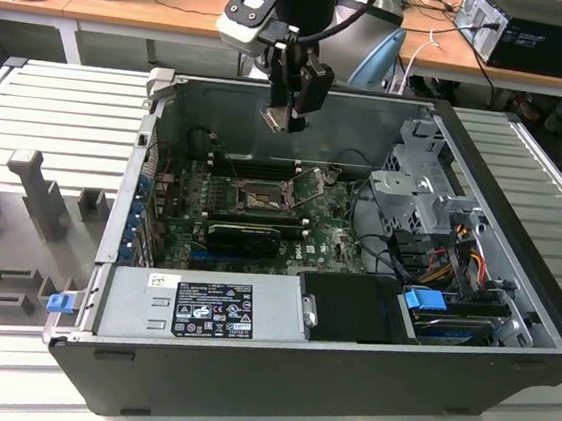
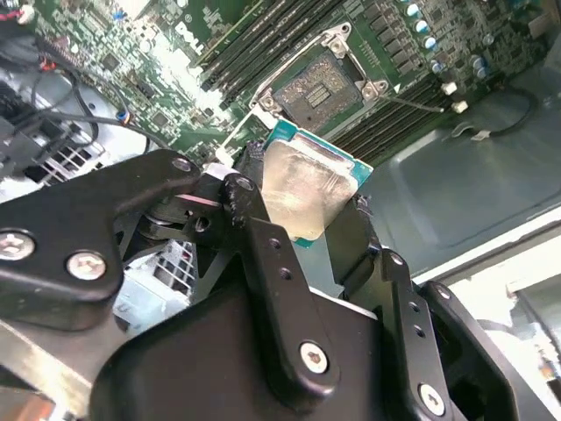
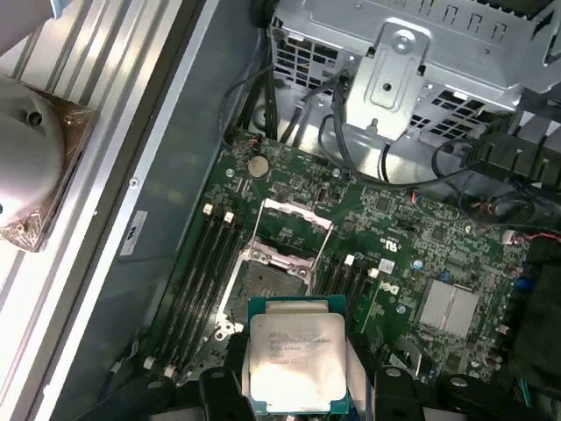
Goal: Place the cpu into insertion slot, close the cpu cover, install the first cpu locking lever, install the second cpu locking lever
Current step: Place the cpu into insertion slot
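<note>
Jaws pinched the cpu (image 1: 274, 117) by its edges in the exterior view, holding it tilted in the air over the open computer case (image 1: 343, 388), well above the motherboard (image 1: 334, 234). Below it, the insertion slot (image 1: 260, 200) lay uncovered. The cpu cover (image 1: 309, 183) was swung up on the side towards the exterior view's right. The case rested on a ribbed grey worktop (image 1: 62, 97).

In the second wrist view, black fingers (image 2: 263, 237) gripped the cpu (image 2: 307, 189) from two opposite sides, its silver top face showing with a green rim. The insertion slot (image 2: 320, 88) sat beyond it, apart from the chip, between rows of memory slots (image 2: 254, 44).

In the first wrist view, the cpu (image 3: 296, 360) hung clear of the board. The insertion slot (image 3: 263, 285) lay past its far edge, and the cpu cover (image 3: 296, 224) stood open on the slot's far side, towards the metal drive cage (image 3: 412, 61).
</note>
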Available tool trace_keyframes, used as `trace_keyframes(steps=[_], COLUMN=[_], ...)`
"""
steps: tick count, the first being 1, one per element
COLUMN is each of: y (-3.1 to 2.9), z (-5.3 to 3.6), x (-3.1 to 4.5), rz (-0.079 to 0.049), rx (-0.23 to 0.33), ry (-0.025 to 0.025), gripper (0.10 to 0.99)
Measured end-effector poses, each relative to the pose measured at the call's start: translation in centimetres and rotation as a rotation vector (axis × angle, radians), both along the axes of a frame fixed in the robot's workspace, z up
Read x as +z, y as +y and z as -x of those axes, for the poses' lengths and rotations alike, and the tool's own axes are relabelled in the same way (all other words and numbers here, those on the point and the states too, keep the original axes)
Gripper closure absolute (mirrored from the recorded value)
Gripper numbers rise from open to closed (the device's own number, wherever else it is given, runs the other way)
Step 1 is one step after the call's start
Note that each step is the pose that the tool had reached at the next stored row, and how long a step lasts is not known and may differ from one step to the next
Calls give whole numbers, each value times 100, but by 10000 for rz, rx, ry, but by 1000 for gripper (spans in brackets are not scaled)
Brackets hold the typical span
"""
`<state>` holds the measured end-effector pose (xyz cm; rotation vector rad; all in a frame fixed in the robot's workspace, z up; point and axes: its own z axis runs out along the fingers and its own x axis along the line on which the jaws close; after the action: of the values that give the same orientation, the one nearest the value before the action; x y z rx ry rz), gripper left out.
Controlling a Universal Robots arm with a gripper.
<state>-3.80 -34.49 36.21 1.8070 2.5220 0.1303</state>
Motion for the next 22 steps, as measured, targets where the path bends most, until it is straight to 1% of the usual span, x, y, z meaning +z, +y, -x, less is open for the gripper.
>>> trace_keyframes(steps=[2,4,5,6,9,13,17,22], y=[0,0,0,0,0,0,0,1], z=[0,0,0,0,-1,0,0,0], x=[-2,-4,-6,-10,-24,-78,-98,-231], rz=[0,-1,0,-1,4,3,3,5], rx=[-589,-910,-1257,-1425,-1606,-1763,-2604,-2746], ry=[0,-1,-1,-1,0,0,0,11], gripper=[557,557,557,557,557,557,557,557])
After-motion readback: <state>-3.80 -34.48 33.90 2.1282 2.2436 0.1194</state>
